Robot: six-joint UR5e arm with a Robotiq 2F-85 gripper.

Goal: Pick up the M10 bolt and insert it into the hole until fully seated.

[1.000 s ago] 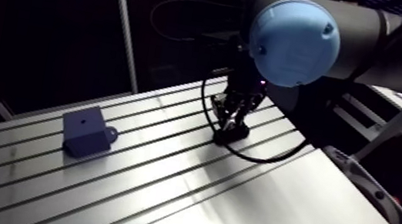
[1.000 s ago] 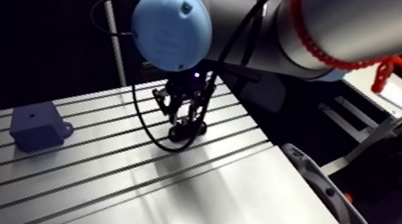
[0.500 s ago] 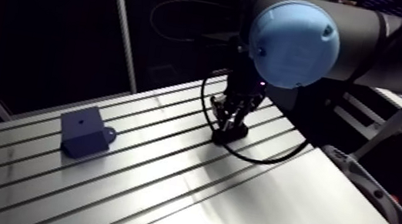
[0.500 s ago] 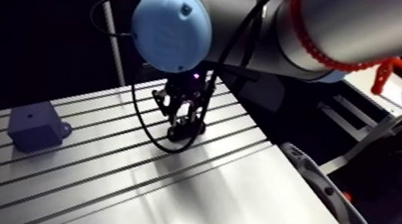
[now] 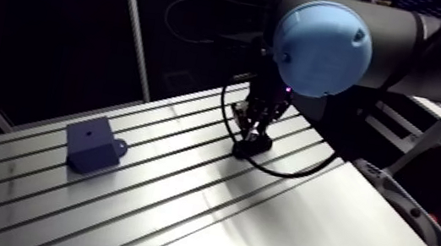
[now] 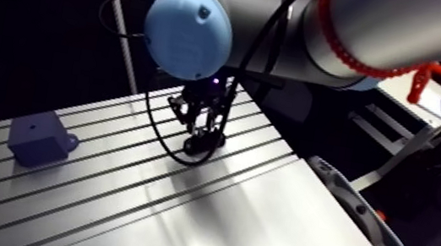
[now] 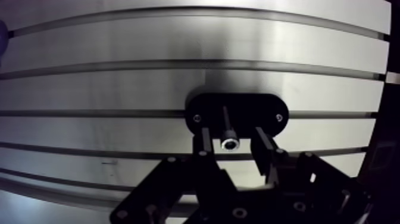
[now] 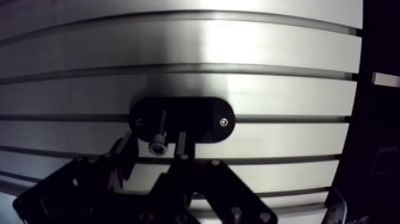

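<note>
Wrist view: bolt [image 7: 228, 143], head up, standing in black oval holder [image 7: 256, 110] on slotted counter [image 7: 119, 77]. Gripper [image 7: 232, 137] fingers apart either side of bolt, not touching, holding nothing. Arm view: blue block [image 5: 92, 144] with hole, well apart from gripper.

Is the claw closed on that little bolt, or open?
Open: in the wrist view the gripper straddles the bolt, a gap at each finger.

A slotted aluminium table [image 5: 300, 232] has long dark grooves along its top. A black oval plate [image 7: 256, 110] lies flat on the table toward its far side, over one groove, with a small screw at each end. A curved grey bar [image 5: 418, 219] runs just beside the table's right edge. A slanted pale post [image 5: 133, 24] rises behind the table.
</note>
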